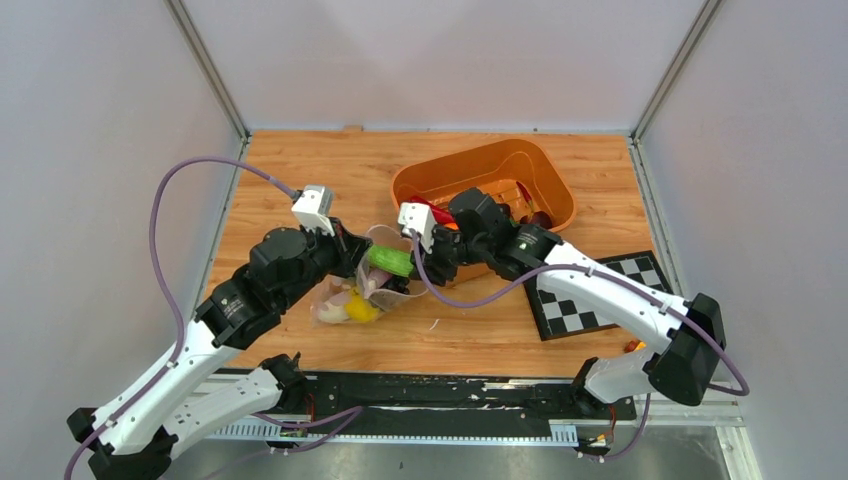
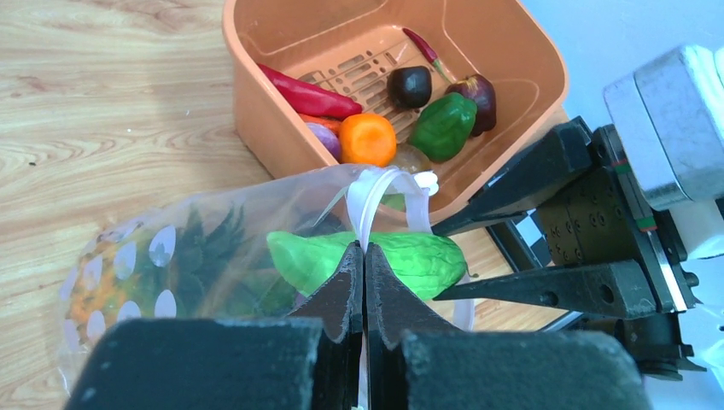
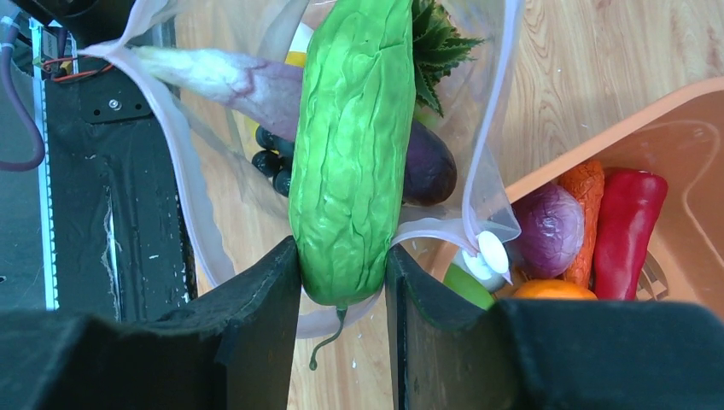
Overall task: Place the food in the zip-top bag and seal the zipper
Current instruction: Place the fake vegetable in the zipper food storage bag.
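The zip-top bag (image 1: 345,298) lies on the table, pineapple (image 2: 128,273) and other food inside. My left gripper (image 2: 365,249) is shut on the zipper (image 2: 376,192) at the bag's mouth and holds that edge up. My right gripper (image 3: 341,282) is shut on the stem end of a wrinkled green cucumber (image 3: 354,145). The cucumber's far half reaches through the open mouth into the bag. Beside it in the bag lie a purple eggplant (image 3: 429,166), dark grapes (image 3: 271,164) and a white radish (image 3: 218,75). From above, both grippers meet at the bag's mouth (image 1: 392,260).
The orange tub (image 1: 545,165) stands just behind and right of the bag. It holds a red pepper (image 2: 307,94), an orange (image 2: 367,138), a green pepper (image 2: 442,126) and dark pieces. A checkerboard mat (image 1: 595,292) lies at the right.
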`<act>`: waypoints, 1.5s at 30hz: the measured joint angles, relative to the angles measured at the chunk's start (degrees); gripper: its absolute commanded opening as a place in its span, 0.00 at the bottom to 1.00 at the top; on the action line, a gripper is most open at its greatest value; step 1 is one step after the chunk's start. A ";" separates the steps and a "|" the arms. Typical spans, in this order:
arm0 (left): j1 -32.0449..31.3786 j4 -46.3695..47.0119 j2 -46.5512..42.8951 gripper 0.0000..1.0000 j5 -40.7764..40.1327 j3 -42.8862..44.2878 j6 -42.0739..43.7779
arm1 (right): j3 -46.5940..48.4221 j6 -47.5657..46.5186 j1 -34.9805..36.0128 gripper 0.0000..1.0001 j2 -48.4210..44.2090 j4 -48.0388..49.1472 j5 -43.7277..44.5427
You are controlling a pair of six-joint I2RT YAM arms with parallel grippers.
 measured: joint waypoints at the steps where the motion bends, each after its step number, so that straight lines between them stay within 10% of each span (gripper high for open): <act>1: 0.00 0.02 0.20 0.01 0.22 0.00 0.00 | 0.68 0.26 0.04 0.26 0.52 -0.24 0.26; 18: 0.02 -0.09 1.20 0.01 2.38 0.00 0.02 | 15.54 6.56 5.44 0.54 14.14 -5.73 11.50; 25: 0.00 -0.20 -0.63 0.01 1.49 -0.09 -0.04 | 8.61 7.67 4.79 0.27 9.07 2.16 6.99; 45: 0.00 -0.24 -1.70 0.01 1.49 -0.66 -0.68 | 9.97 10.73 3.78 0.37 14.60 6.99 1.20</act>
